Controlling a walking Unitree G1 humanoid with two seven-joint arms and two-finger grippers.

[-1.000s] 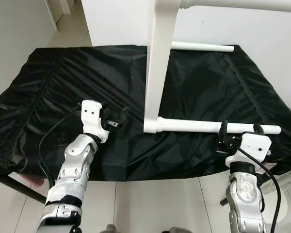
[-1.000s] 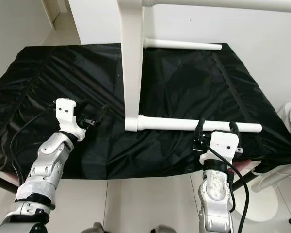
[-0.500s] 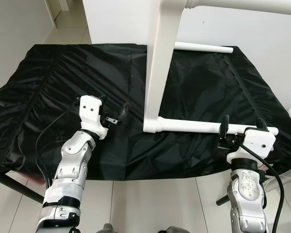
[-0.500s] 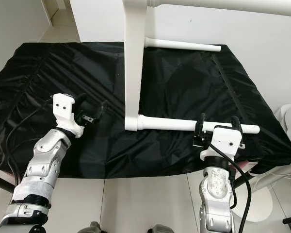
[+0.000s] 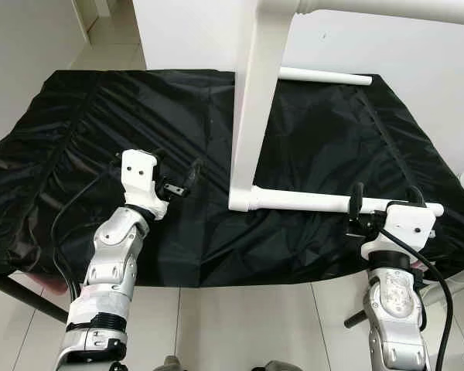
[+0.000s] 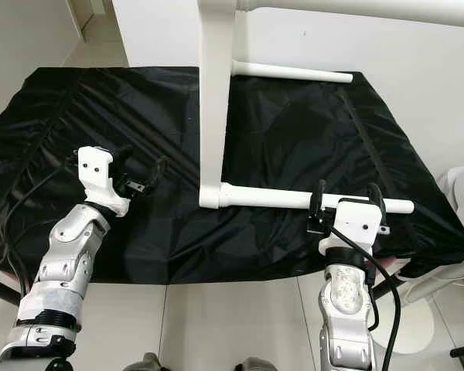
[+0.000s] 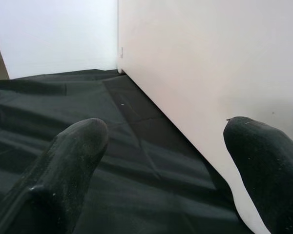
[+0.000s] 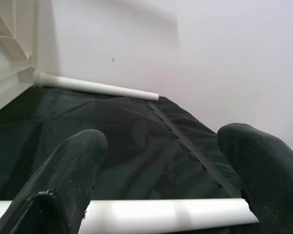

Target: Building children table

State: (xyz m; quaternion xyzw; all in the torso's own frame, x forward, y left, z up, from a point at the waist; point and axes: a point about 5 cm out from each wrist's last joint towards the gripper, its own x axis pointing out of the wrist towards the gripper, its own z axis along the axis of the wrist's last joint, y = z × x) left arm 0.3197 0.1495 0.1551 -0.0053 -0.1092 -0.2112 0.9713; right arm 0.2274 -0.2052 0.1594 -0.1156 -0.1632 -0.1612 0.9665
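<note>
**Grasping the near table leg**

The right gripper (image 5: 380, 202) hovers with fingers spread astride the near white table leg (image 5: 336, 203) on the black cloth (image 5: 77, 131). Lower squarely, then close. The left gripper (image 5: 178, 176), also spread, waits beside the upright tabletop panel (image 5: 251, 108).

Black cloth (image 5: 85, 124) left of the upright white tabletop (image 5: 251, 116) lies open; right side is crossed by near leg (image 5: 309, 202) and far leg (image 5: 325, 76).

Head stereo looks down; wrist cams near black cloth (image 5: 100, 116).
</note>
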